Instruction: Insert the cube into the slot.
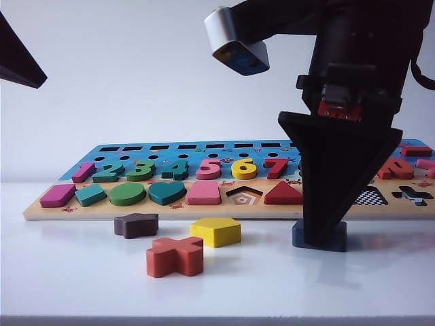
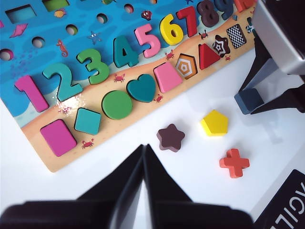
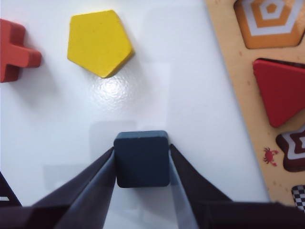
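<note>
Right gripper: your right gripper [image 3: 142, 160] stood on the desk [image 1: 81, 272] in front of the board, pointing down – its two fingers [image 3: 90, 183] pressed against opposite sides of the cube, clenched on it.
Cube: the cube [image 3: 142, 159] lay flat on the desk between those fingers, just off the board's near edge, not lifted as far as you could see from the exterior view [image 1: 319, 236].
Slot: the slot [image 2: 235, 36] – the checkerboard recess – sat empty in the board's near row, beside the star recess [image 2: 221, 46]; in the exterior view it showed just past your right gripper [image 1: 370, 197].
Left gripper: your left gripper [image 2: 144, 160] hung above the desk near the board's other end, fingers clenched together with nothing between them.
Board: the board [image 1: 41, 210] lay flat on the desk, with numbers in one row and shapes in the near row; the pentagon recess [image 1: 244, 196] was empty too.
Loose pieces: a yellow pentagon [image 1: 216, 231], a brown star [image 1: 136, 225] and a red cross [image 1: 175, 256] lay on the desk in front of the board, apart from one another and from the cube.
</note>
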You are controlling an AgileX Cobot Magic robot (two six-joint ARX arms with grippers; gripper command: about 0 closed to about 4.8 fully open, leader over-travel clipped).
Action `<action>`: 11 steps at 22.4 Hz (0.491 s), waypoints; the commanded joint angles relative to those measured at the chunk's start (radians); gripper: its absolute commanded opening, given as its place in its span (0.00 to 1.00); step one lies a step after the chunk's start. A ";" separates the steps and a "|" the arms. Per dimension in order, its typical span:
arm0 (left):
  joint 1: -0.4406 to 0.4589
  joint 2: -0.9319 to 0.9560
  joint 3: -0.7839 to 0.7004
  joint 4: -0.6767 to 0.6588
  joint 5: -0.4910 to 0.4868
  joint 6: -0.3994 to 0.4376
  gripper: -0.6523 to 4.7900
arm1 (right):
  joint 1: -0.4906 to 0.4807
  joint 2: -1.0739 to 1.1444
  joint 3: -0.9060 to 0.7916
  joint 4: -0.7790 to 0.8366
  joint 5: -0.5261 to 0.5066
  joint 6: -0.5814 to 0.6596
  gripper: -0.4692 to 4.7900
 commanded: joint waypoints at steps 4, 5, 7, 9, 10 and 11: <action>-0.002 0.000 0.004 0.006 0.002 -0.002 0.14 | 0.000 -0.027 0.031 -0.022 -0.004 0.057 0.30; -0.002 0.000 0.004 0.006 0.002 -0.002 0.14 | 0.000 -0.031 0.043 -0.027 -0.004 0.068 0.30; -0.002 0.000 0.004 0.007 0.002 -0.002 0.14 | -0.014 -0.048 0.077 -0.032 -0.004 0.144 0.27; -0.002 0.000 0.004 0.007 0.002 -0.002 0.14 | -0.047 -0.075 0.112 -0.029 -0.004 0.287 0.24; -0.002 0.000 0.004 0.007 0.002 -0.003 0.14 | -0.060 -0.083 0.121 -0.029 -0.004 0.340 0.23; -0.002 0.000 0.004 0.007 0.002 -0.003 0.14 | -0.085 -0.105 0.128 -0.027 -0.004 0.428 0.20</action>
